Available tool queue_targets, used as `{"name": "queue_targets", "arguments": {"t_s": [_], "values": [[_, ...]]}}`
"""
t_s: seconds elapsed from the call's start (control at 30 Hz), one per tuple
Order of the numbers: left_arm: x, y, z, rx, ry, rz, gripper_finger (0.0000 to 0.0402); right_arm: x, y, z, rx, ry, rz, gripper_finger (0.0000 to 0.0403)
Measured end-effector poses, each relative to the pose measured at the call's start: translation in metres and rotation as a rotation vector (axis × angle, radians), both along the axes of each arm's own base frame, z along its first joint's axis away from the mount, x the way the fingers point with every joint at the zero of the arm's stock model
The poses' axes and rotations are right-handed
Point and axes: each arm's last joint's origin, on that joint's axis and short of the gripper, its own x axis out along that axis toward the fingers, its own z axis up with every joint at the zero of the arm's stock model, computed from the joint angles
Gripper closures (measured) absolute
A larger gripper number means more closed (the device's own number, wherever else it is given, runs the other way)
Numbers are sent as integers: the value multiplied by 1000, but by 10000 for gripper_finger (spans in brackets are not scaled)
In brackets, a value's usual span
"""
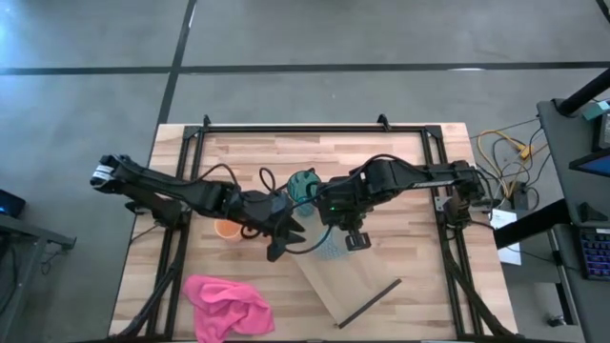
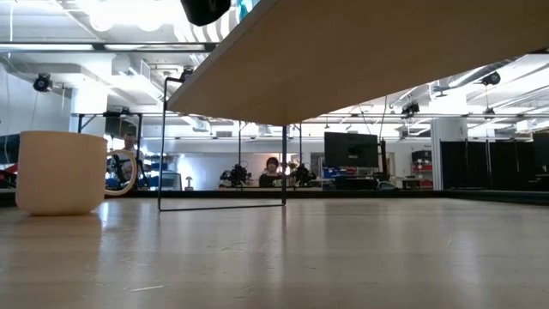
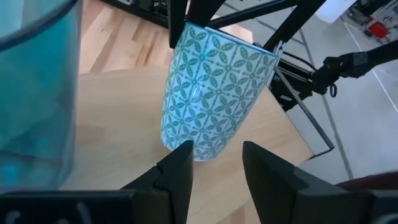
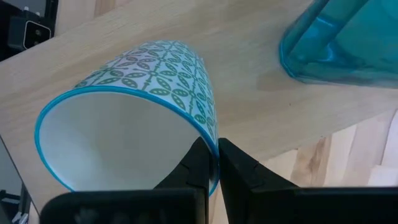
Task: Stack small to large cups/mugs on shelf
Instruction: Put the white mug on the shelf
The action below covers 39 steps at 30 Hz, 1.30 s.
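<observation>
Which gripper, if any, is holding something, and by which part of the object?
The right gripper pinches the rim of the patterned cup, tilting it over the shelf. The left gripper is open and holds nothing.

Evenly bright under ceiling strip lights [image 2: 129, 19] glaring white in the room behind the shelf [image 2: 360, 51], soft shadows under the patterned cup [image 3: 214, 93], teal tumbler [image 3: 37, 93] blurred close by, floor dimmer.

Open-plan lab or office: monitor [image 2: 352, 148], seated person [image 2: 272, 166], exposed ceiling ducts [image 2: 129, 64].
</observation>
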Motion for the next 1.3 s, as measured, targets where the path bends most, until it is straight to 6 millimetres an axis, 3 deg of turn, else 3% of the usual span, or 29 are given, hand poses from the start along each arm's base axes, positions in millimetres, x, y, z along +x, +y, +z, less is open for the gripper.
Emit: {"name": "queue_targets", "arguments": {"t_s": [0.27, 0.6, 1.07, 1.3], "values": [[2, -2, 1, 17, -23, -17, 286, 0, 0, 0, 1, -5, 0, 390], [1, -4, 1, 33, -29, -27, 397, 2, 0, 1, 4, -18, 0, 390], [2, -4, 2, 32, -40, -25, 394, 9, 2, 4, 19, -99, 0, 390], [18, -9, -14, 35, -21, -27, 394, 8, 2, 3, 18, -91, 2, 390]]}}
